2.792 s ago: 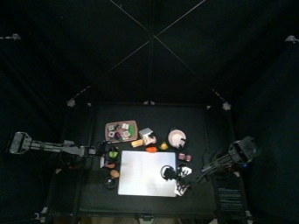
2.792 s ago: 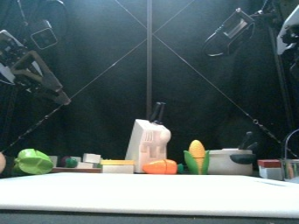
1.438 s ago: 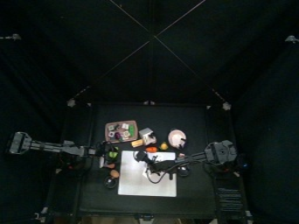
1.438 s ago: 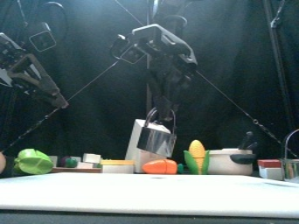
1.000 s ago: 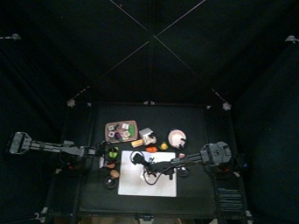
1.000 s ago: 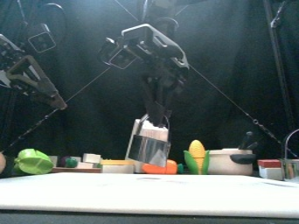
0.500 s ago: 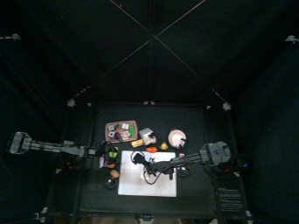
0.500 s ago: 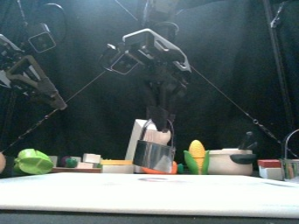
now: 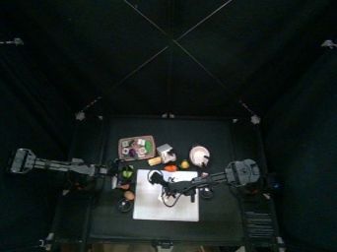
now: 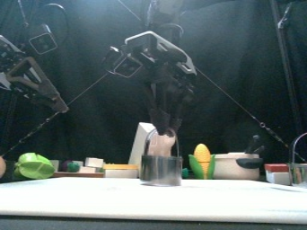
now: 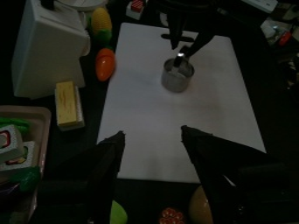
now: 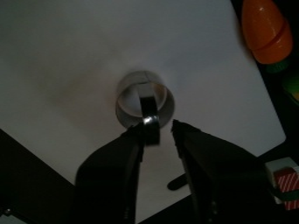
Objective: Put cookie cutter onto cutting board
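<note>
The black table (image 9: 99,197) carries the white cutting board (image 9: 153,202) and a brown tray (image 9: 136,147).

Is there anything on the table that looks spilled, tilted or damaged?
Nothing stands out. The cookie cutter stands upright on the cutting board, with the right gripper at its rim.

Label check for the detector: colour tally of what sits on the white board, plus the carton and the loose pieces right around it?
Silver: 1, round metal cookie cutter on the white cutting board
White: 1, tall carton
Orange: 1, carrot-shaped piece
Yellow: 2, flat block, corn cob
Total: 5
</note>
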{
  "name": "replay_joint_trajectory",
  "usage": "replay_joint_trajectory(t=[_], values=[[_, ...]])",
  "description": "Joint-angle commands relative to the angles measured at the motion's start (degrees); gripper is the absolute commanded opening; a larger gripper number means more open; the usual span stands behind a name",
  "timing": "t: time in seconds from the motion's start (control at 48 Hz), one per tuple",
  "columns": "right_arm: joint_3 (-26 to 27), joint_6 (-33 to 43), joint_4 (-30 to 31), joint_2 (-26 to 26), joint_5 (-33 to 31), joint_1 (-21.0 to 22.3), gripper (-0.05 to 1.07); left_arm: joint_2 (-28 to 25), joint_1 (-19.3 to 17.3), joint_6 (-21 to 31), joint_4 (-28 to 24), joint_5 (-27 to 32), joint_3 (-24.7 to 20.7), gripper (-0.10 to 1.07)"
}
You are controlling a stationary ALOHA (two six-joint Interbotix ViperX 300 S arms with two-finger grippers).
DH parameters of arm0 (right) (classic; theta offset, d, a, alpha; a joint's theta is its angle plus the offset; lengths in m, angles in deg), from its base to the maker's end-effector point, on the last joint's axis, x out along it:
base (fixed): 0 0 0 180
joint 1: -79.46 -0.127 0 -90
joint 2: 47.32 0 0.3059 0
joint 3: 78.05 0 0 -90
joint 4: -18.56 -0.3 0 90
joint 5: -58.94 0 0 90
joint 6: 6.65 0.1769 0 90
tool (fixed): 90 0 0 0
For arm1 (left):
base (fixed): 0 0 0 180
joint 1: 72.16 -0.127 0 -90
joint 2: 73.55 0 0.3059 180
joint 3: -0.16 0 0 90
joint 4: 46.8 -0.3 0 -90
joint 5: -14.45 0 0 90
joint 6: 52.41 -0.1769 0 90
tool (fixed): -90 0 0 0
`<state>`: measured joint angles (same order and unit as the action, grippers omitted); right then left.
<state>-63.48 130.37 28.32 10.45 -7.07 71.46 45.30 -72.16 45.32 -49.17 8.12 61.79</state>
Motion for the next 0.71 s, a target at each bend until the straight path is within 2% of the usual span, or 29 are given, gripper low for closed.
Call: replay_joint_trajectory(t=[0.0, 0.104, 0.208, 0.5, 0.688], values=[[0.53, 0.09, 0.18, 1.14, 0.09, 0.26, 0.83, 0.0, -0.09, 0.0, 0.0, -0.18, -0.7, 0.9], [0.44, 0.09, 0.44, 1.23, 0.09, 0.26, 0.93, -0.09, -0.09, 0.0, 0.0, -0.18, -0.62, 0.9], [0.53, 0.09, 0.62, 1.23, 0.0, 0.18, 0.98, 0.0, -0.09, 0.0, 0.0, -0.18, -0.7, 0.9], [0.97, 0.18, 0.88, 2.37, -0.53, -0.09, 0.98, -0.09, -0.09, 0.0, 0.0, -0.18, -0.62, 0.9], [1.23, 0.18, 2.37, 5.01, -0.53, -0.18, 0.98, -0.09, -0.09, 0.09, 0.0, -0.18, -0.62, 0.9]])
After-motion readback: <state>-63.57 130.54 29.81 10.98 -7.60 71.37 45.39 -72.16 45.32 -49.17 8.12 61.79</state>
